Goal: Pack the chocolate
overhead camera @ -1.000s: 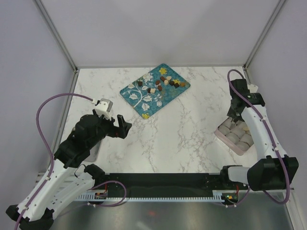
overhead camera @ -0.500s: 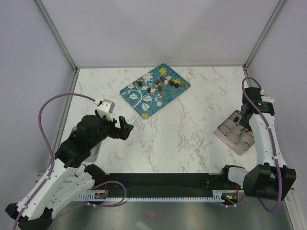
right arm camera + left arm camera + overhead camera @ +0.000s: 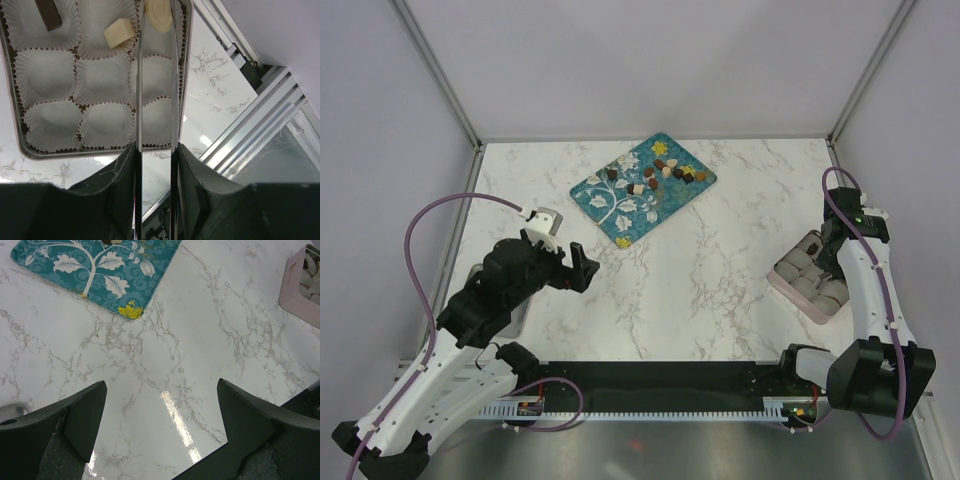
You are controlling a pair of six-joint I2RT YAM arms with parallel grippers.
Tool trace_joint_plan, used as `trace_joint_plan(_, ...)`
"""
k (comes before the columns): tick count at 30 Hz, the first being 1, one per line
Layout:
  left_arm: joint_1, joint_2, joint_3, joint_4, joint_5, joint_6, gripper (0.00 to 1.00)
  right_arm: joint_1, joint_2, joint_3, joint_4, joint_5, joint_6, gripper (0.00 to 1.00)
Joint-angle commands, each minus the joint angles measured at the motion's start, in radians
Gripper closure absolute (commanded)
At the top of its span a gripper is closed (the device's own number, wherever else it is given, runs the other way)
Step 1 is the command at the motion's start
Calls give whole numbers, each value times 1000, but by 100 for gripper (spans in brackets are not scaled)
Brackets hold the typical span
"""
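- Chocolate (image 3: 665, 172): most of the small dark brown, light brown and cream pieces lie loose on the far right part of the teal tray (image 3: 610, 205); the tray sits at the far middle of the marble table (image 3: 720, 250)
- Pink box (image 3: 295, 290): stands near the right edge of the table, well apart from the tray; lined with white paper cups (image 3: 50, 117), most of which hold nothing
- Packed pieces: a dark piece (image 3: 49, 12) lies in one end cup; a cream square piece (image 3: 119, 32) lies in the cup beside it
- Right gripper (image 3: 156, 147): clamped on a pair of metal tongs (image 3: 173, 90) above the box; a cream round piece (image 3: 159, 14) sits between the tong tips over the third end cup; whether it rests in the cup cannot be told
- Left gripper (image 3: 161, 385): jaws spread wide and holding nothing; it hangs over bare marble on the near left, with the tray's near corner ahead of it
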Motion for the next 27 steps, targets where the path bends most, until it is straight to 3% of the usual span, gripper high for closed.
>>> trace_joint_plan(1, -5, 3, 0, 26, 12, -11, 0, -6, -3, -5, 4, 38, 19, 58)
trace_joint_plan(19, -5, -10, -2, 21, 5, -13, 0, -5, -1, 3, 9, 24, 10, 49)
trace_joint_plan(27, -5, -8, 0, 21, -17, -11, 0, 12, 34, 203, -14, -67, -82, 51)
